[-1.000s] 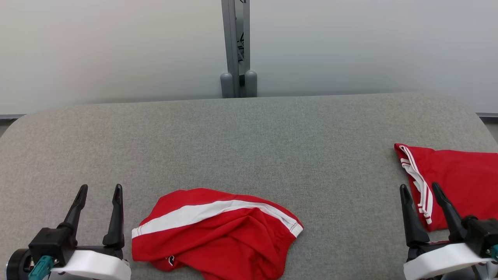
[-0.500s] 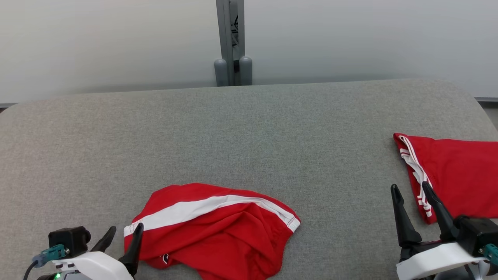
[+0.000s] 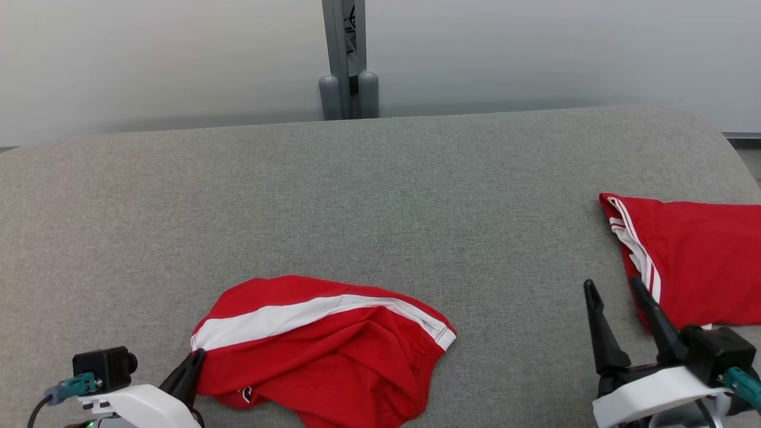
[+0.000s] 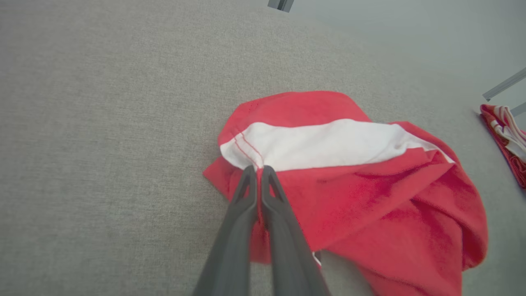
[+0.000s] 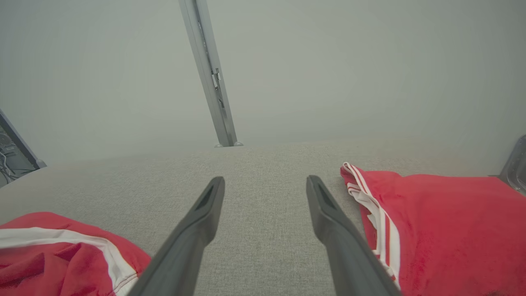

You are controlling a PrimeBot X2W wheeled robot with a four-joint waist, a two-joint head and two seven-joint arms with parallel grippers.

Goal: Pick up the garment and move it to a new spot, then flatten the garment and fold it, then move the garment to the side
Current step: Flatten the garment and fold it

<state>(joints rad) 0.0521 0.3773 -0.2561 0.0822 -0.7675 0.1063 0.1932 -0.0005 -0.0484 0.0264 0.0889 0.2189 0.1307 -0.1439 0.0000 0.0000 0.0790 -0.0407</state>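
A crumpled red garment [image 3: 333, 351] with a broad white band lies near the front of the grey padded table [image 3: 380, 196]. It also shows in the left wrist view [image 4: 370, 197] and at the lower left of the right wrist view [image 5: 49, 263]. My left gripper [image 3: 193, 364] is at the garment's left edge. In the left wrist view the left gripper [image 4: 257, 170] is shut, its tips pinching the red cloth just under the white band. My right gripper [image 3: 612, 286] stands open over bare table at the lower right, and its fingers [image 5: 265, 181] hold nothing.
A second red garment [image 3: 701, 255] with thin white stripes lies flat at the table's right edge, just right of my right gripper [image 5: 444, 222]. A grey metal post [image 3: 342, 59] rises behind the table against a pale wall. Bare table stretches between the two garments.
My left gripper swung right to the garment's left edge and closed on the cloth. The head camera tilted, shifting the whole picture. The right gripper stays open.
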